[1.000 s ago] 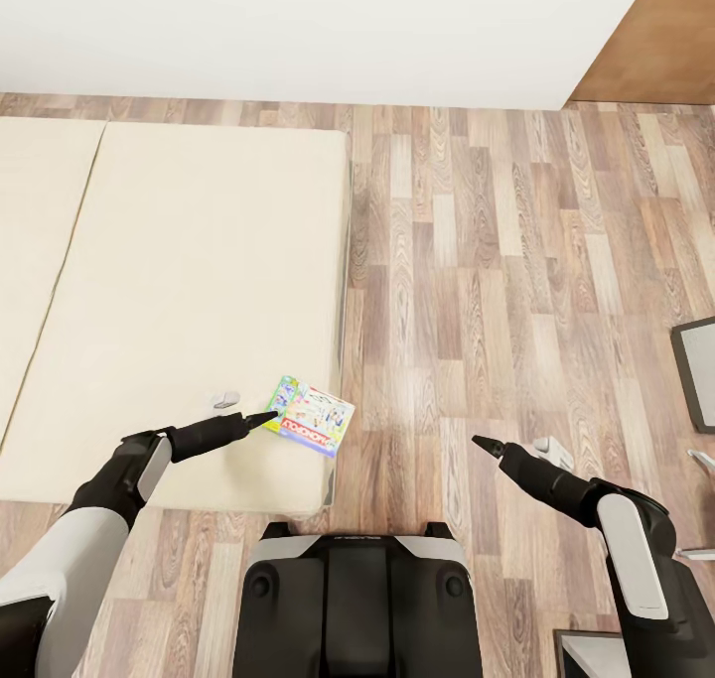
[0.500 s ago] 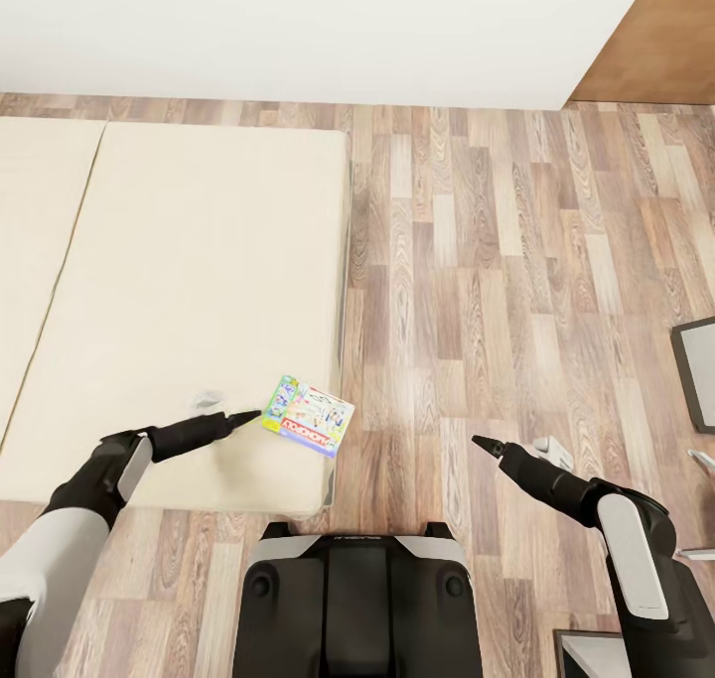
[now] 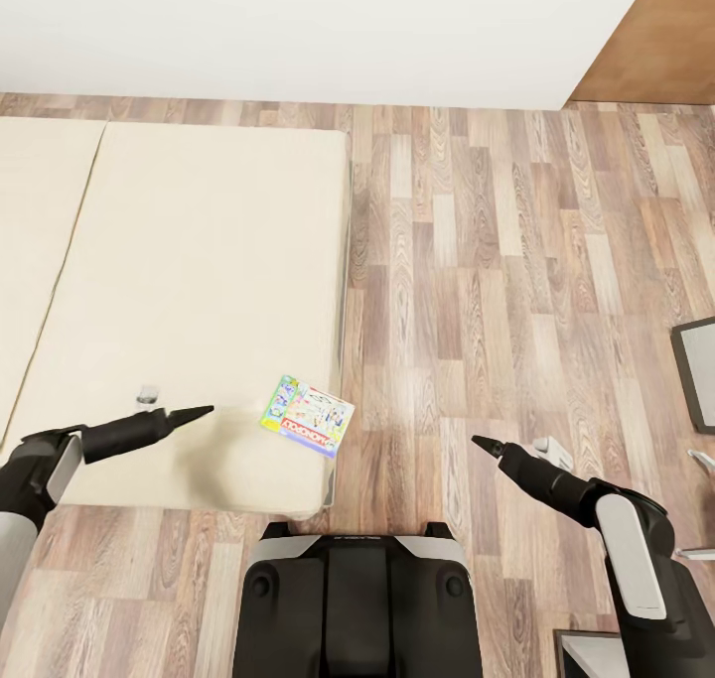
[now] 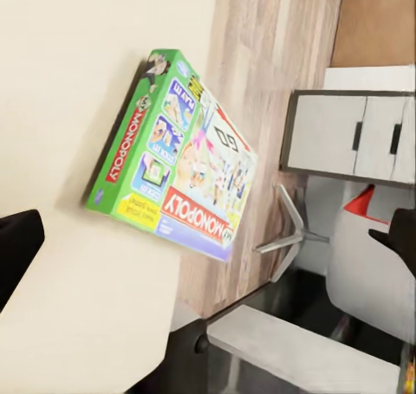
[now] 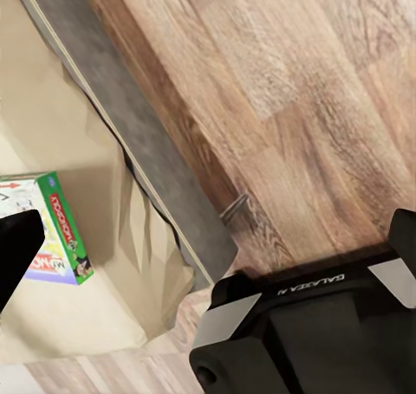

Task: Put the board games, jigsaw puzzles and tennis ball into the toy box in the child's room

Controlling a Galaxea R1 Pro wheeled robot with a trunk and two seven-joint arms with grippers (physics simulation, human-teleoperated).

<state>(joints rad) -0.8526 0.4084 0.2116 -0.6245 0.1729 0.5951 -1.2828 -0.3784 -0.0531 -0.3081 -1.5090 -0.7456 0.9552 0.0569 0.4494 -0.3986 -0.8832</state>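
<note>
Right now: the Monopoly board game [image 3: 307, 417] lies flat at the near right corner of the bed [image 3: 189, 291], its far right corner poking out past the mattress edge over the wood-plank floor [image 3: 497, 261].
Left gripper: the left gripper [image 3: 195, 414] hangs low over the mattress at the box's 9 o'clock, well apart from it and holding nothing; in the head view its tips read as one closed point, while in the left wrist view the dark finger ends sit at opposite edges, so I cannot tell how wide it stands.
Right gripper: the right gripper [image 3: 483, 445] hovers over the floor at the box's 3 o'clock, empty; whether it is open or closed I cannot tell.
Risk: a sideways nudge from the left gripper would likely slide the box toward 3 o'clock and tip it off the overhanging corner onto the floor.
Second risk: pressing down on soft bedding may sink the box edge and leave the fingers nothing to catch.
Orientation: face up, red logo band along the near edge.
Long axis: roughly 10 to 4 o'clock in the head view.
</note>
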